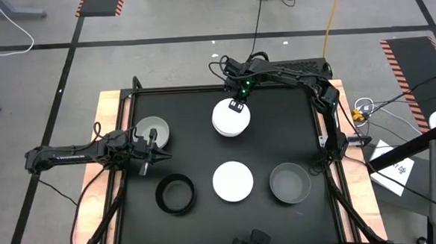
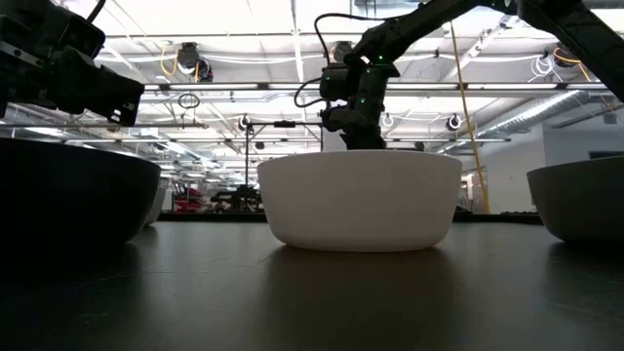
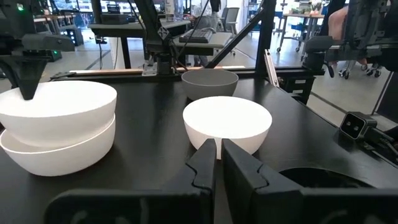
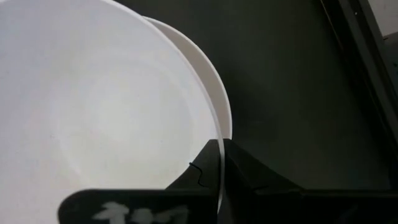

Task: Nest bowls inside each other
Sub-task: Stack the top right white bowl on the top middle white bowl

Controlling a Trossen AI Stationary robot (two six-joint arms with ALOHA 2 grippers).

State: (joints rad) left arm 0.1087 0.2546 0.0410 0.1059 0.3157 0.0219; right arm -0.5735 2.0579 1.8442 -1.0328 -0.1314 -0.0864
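I have the right gripper (image 1: 239, 106) at the far middle of the surface (image 1: 195, 116), its fingers (image 4: 239, 168) pinching the rim of a white bowl (image 4: 106, 106) that sits tilted inside a second white bowl (image 4: 214, 93), the two making a stack (image 1: 230, 118). My left gripper (image 1: 154, 149) hangs at the left side, fingers (image 3: 239, 171) pressed nearly together and holding nothing, just beside a pale bowl (image 1: 152, 131) near the left edge. Along the near side I see three single bowls set apart from each other: a black bowl (image 1: 175, 194), a white bowl in the middle (image 1: 232, 181), and a grey bowl (image 1: 290, 183) to the right.
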